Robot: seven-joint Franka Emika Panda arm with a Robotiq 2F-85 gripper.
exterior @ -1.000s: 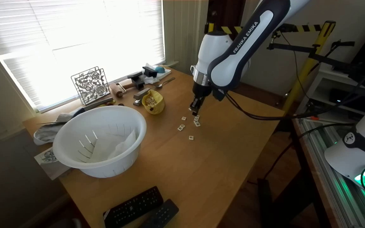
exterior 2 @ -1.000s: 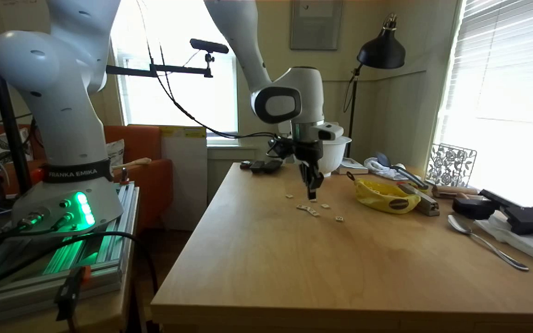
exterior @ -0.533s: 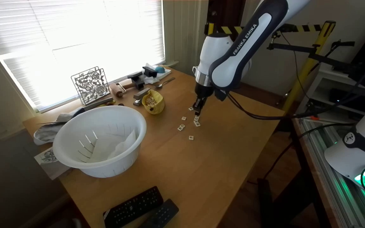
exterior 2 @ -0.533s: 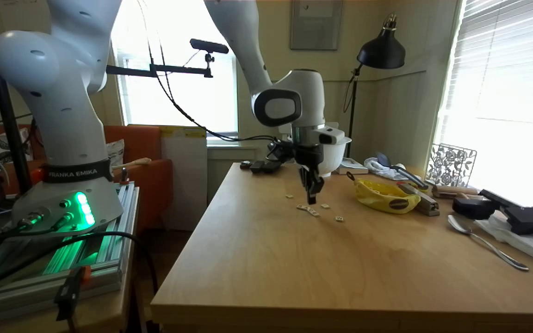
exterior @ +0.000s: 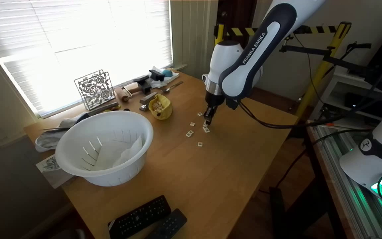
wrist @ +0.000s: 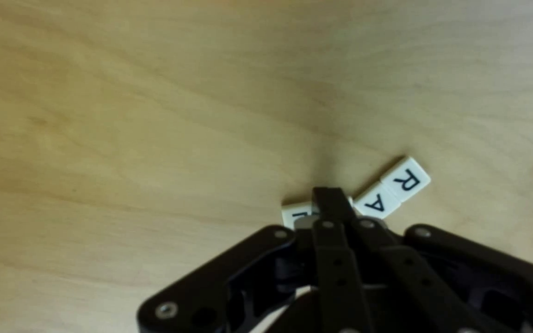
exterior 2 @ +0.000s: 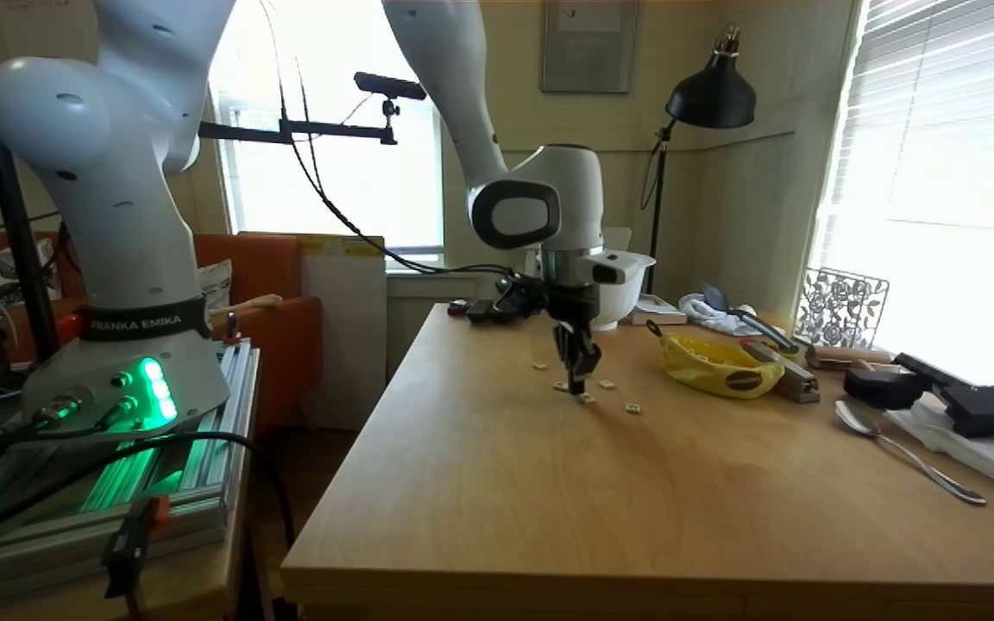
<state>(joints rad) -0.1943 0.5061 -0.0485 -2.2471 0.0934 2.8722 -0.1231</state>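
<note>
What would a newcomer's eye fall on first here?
The white Franka arm leads, bent over the wooden table, its closed fingers right by scattered letter tiles. Next come the white colander near a table edge and the yellow banana-shaped pouch to one side of the tiles.

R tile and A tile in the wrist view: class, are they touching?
Touching: in the wrist view, the R tile meets the A tile edge to edge.
</note>
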